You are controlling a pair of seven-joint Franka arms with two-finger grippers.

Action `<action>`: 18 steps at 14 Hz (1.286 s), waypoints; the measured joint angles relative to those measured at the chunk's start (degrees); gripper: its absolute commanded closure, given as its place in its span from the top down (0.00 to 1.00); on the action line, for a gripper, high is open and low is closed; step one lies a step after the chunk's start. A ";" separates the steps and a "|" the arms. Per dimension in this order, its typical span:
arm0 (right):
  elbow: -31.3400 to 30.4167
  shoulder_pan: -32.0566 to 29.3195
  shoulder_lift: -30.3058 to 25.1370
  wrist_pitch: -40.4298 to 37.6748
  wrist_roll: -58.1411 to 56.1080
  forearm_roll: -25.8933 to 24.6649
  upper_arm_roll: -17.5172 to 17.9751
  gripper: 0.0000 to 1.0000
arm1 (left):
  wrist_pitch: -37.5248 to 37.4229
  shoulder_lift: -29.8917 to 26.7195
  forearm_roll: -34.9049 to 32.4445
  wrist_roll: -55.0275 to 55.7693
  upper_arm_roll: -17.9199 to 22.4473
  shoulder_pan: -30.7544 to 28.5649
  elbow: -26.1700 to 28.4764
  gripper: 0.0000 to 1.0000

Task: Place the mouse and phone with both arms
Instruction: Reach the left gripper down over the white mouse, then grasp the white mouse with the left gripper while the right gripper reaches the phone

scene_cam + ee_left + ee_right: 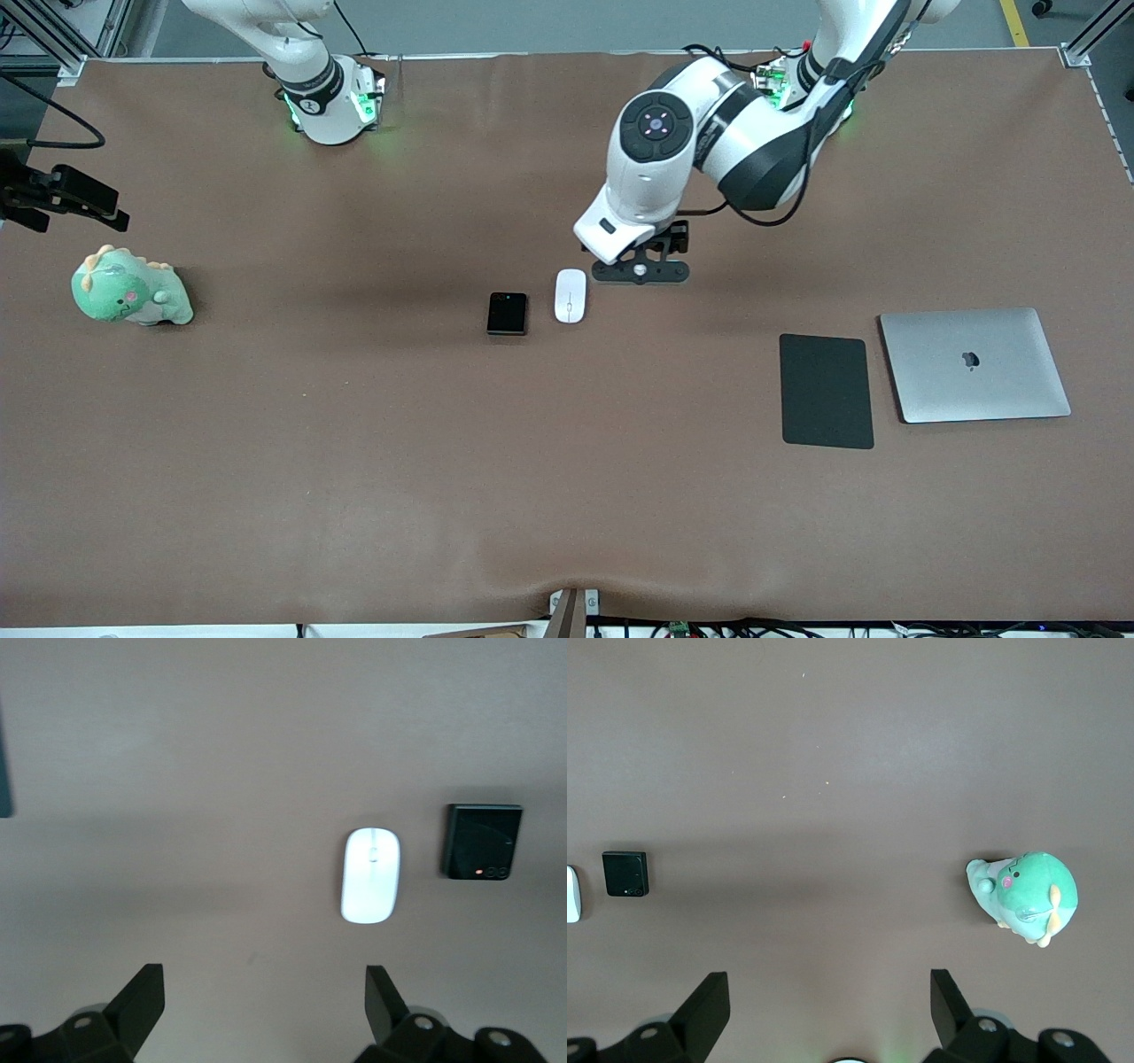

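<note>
My left gripper (640,270) hangs released over bare table just beside the mouse (570,295), toward the left arm's end of the table; the phone (507,313) lies just beside the mouse toward the right arm's end. Only the front view shows the laptop (973,364). My right gripper (830,1005), seen by its own wrist camera, hangs released above the table near the green plush toy (1028,896).

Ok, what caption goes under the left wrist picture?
Left gripper, jaws open, above the brown table near the glossy white oval mouse and small black square phone.
</note>
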State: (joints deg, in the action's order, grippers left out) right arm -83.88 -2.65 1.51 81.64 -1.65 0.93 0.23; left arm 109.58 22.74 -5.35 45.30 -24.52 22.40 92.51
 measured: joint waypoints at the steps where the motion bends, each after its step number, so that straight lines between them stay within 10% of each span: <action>1: 0.00 0.00 0.00 0.02 0.00 0.00 0.00 1.00 | 2.00 1.33 -0.21 0.97 0.00 0.88 -0.01 1.00; 18: -0.13 -0.07 7.06 0.10 0.13 0.00 -0.18 1.00 | 13.88 21.05 -12.00 14.73 0.24 8.24 -5.12 1.00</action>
State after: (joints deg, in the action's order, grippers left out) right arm -84.02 -2.72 8.57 81.74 -1.52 0.93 0.05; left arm 123.46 43.79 -17.35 60.03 -24.28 30.64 87.39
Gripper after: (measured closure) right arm 0.000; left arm 0.000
